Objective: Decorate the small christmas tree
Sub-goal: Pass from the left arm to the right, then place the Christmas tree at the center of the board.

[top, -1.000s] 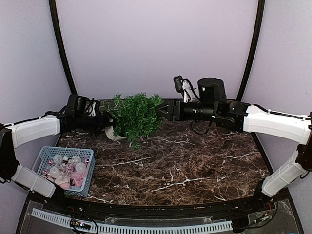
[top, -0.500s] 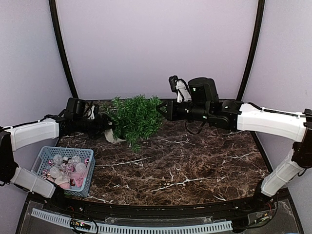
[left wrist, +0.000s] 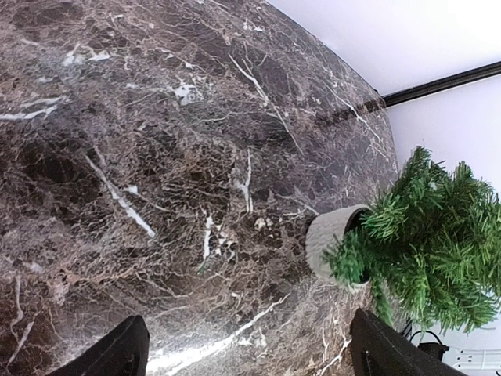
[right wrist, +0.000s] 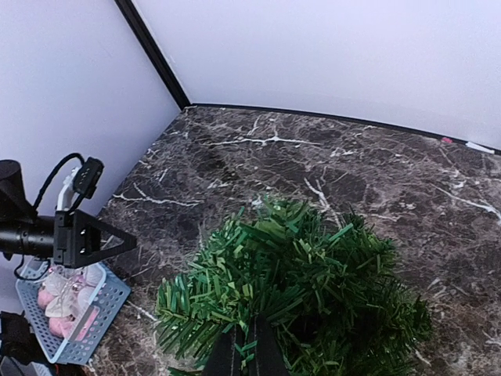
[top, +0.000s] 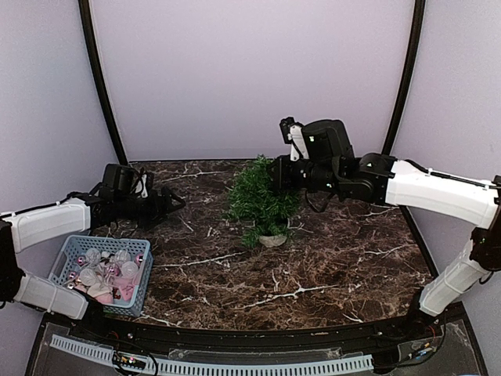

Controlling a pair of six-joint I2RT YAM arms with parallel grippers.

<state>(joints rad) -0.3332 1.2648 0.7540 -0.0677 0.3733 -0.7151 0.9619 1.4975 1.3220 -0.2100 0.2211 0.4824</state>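
1. The small christmas tree point(top: 261, 200) is near the middle of the bench point(top: 329, 266), a little toward the far side. It stands about upright, and its white pot point(top: 272, 240) seems to rest on the dark marble surface.
2. The right jaws are pressed fully together inside the top branches of the tree and pinch its tip. In the right wrist view the green needles point(right wrist: 290, 290) surround the two closed fingers point(right wrist: 233, 356).
3. The right arm point(top: 438, 192) comes in from the right side. Its black wrist hangs just over the far right part of the tree and hides the top there.
4. The left jaws are open wide and hold nothing. They are low over the bench at the far left, well apart from the tree, and point toward it.
5. The left arm point(top: 47, 223) lies along the left edge of the bench.
6. A light blue basket point(top: 109, 240) stands at the near left corner, beside the left arm. It contains pink and clear ornament balls point(top: 109, 270).
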